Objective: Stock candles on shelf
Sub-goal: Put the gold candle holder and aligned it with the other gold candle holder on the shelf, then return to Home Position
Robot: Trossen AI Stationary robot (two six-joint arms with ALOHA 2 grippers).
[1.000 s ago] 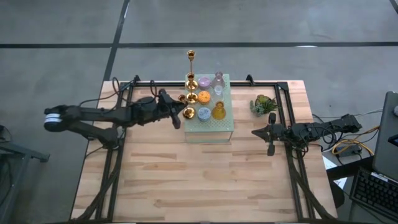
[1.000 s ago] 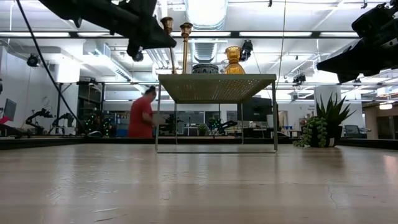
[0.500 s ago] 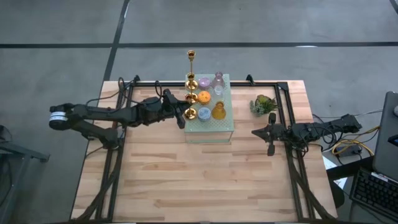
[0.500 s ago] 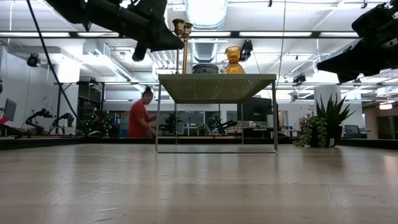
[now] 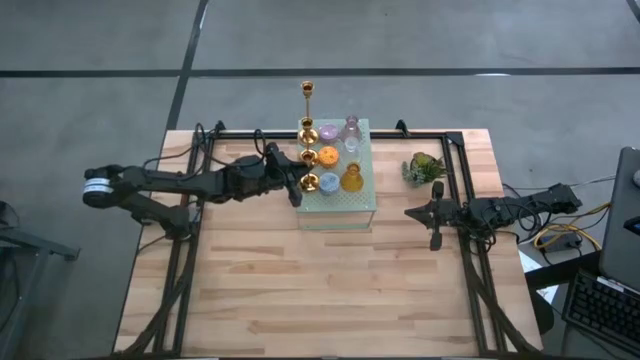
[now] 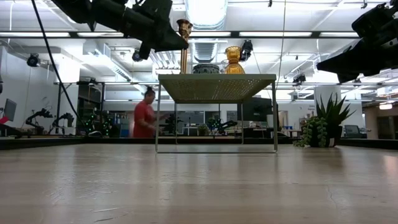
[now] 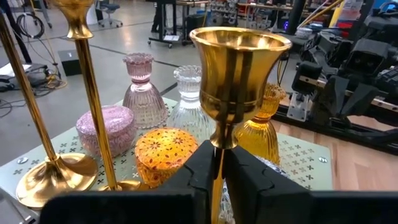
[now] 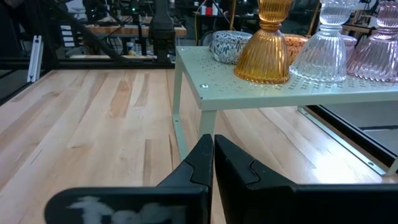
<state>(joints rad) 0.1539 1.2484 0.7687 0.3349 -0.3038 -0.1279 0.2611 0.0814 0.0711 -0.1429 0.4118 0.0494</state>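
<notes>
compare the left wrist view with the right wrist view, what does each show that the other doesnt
Only the left wrist view shows the left gripper shut on a gold candlestick. Only the right wrist view shows the shelf's leg, the bare table beneath, and the right gripper shut on nothing. Both show the mint shelf, the amber candle and the clear candle.
</notes>
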